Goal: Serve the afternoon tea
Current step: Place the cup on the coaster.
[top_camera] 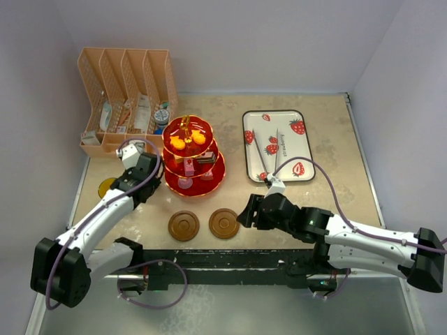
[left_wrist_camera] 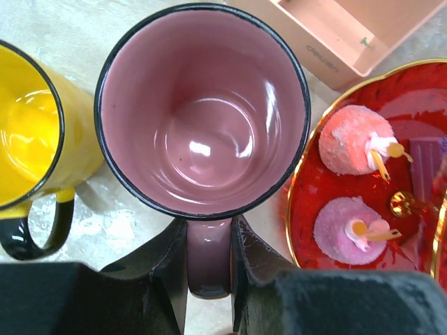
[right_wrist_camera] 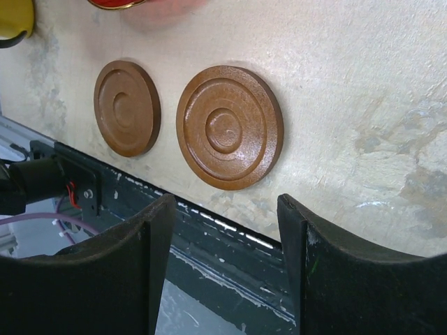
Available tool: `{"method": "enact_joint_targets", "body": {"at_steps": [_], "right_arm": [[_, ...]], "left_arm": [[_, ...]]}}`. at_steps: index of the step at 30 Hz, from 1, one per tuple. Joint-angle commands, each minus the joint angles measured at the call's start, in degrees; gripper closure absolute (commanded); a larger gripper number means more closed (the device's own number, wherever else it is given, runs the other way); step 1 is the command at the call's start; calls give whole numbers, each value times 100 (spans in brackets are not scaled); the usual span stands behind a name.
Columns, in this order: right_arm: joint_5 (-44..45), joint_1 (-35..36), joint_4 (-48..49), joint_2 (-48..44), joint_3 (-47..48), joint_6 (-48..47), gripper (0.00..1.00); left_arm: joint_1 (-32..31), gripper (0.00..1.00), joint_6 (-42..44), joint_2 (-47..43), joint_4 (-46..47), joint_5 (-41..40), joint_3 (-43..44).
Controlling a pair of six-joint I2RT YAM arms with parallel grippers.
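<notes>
Pink mug (left_wrist_camera: 202,112) upright, handle (left_wrist_camera: 208,269) turned toward and clamped in left gripper (left_wrist_camera: 209,237); right gripper (right_wrist_camera: 225,202) parted, empty, hovering nearer the coasters (right_wrist_camera: 229,128).

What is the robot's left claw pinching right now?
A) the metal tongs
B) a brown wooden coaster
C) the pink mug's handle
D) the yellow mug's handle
C: in the left wrist view, the left gripper has a finger pressed on each side of the handle of the pink mug, while the yellow mug stands untouched beside it.
</notes>
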Motion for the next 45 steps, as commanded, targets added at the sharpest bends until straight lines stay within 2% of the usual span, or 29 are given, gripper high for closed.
{"method": "enact_joint_targets", "body": {"at_steps": [1,7,10,14,16,20,26,34,41,45], "right_arm": [[5,-15,105,64,289,95,37],[73,-13,188,27,204,198,37],[114,-16,161,-16,183,217,37],[100,-16,166,-101,70,342,37],[83,-13,128,-136,64,360,37],[147,-15,-13,-234,68,383,37],[158,-18,-64,-418,-53,470,37],[73,-18,-3,-416,-100,432,37],[-28,-18,72,-386,-162,420,37],[137,-14,-27,-384,-94,430,37]], "left_arm": [[-370,100,-530,-545,-50,-625,27],[-1215,100,-835,-881,-332,-895,-106],[-1955,100,-1622,-919,-1117,-1578,-70],[-2890,100,-2282,-1154,-1509,-2043,-11],[-3299,100,-2828,-1086,-2034,-2429,129],[-3795,100,-3694,-825,-2781,-2841,326],[-4353,100,-4459,-533,-3411,-3084,592],[-4760,100,-4325,-592,-3627,-2626,737],[-4924,100,-2909,-1518,-2553,-1801,200],[-5306,100,-2990,-1452,-2676,-1756,231]]}}
